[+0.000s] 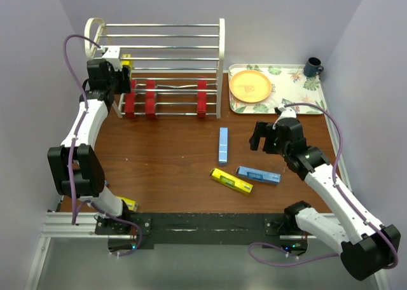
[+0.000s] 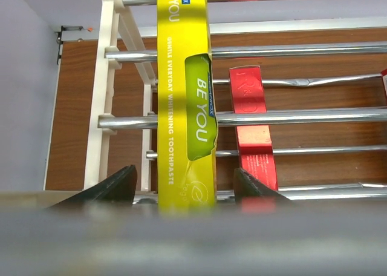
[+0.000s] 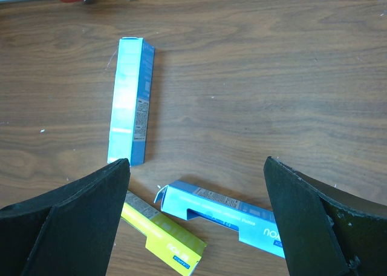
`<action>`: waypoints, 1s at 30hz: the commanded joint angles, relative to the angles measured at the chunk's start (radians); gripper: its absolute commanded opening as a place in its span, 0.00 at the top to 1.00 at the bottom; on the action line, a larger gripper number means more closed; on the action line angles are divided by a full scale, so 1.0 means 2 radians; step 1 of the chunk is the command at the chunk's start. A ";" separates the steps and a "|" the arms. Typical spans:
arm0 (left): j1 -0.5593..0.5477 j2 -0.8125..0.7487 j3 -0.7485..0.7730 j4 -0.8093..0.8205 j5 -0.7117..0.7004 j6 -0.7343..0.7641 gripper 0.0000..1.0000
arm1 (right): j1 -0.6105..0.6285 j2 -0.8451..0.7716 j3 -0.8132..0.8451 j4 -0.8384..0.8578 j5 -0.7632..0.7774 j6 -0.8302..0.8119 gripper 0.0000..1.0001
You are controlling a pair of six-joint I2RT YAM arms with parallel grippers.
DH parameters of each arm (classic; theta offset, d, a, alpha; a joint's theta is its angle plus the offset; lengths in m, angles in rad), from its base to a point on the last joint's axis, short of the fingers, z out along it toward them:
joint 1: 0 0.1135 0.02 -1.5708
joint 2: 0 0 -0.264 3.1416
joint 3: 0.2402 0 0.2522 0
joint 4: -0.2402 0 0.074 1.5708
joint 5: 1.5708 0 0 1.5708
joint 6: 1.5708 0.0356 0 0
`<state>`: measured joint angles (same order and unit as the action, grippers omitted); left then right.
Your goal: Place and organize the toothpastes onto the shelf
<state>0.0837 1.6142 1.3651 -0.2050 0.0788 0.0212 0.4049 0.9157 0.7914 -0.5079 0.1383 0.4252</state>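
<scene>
- Three red cartons [image 1: 151,98] stand in our wire rack [image 1: 159,48].
- Our left gripper [image 2: 184,188] straddles a yellow carton [image 2: 184,106], jaws parted, not touching.
- Our right gripper [image 3: 196,221] hovers wide open, empty, above two blue cartons [image 3: 130,100].

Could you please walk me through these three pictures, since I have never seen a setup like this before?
Two robot arms are bolted at the near edge of a wooden table. One picture looks down from above; the other two come from cameras on each wrist.

At the back stands a white wire shelf with three red toothpaste boxes in it. The left tool is at the shelf's left end, its jaws standing a little apart on either side of an upright yellow box; whether they grip it I cannot tell.

The right tool hangs open and empty over two blue boxes and a yellow box lying on the table. A floral tray holds an orange plate and a dark mug.
</scene>
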 commanded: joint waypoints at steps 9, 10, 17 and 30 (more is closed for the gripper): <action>0.003 -0.078 -0.014 -0.009 0.004 -0.028 0.01 | 0.000 -0.002 0.017 0.005 0.008 -0.025 0.03; 0.003 -0.086 -0.020 -0.009 0.006 -0.032 0.00 | -0.001 0.000 0.019 0.002 0.011 -0.028 0.03; -0.012 -0.177 -0.094 -0.011 0.015 -0.013 0.00 | 0.000 0.010 0.033 -0.014 0.005 -0.034 0.03; -0.205 -0.316 -0.251 -0.038 0.193 0.173 0.00 | 0.000 0.028 0.065 -0.024 -0.010 -0.047 0.01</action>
<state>-0.2394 1.0317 0.9394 -0.2718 0.2520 0.2089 0.4049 0.9771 0.8623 -0.5545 0.1261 0.3584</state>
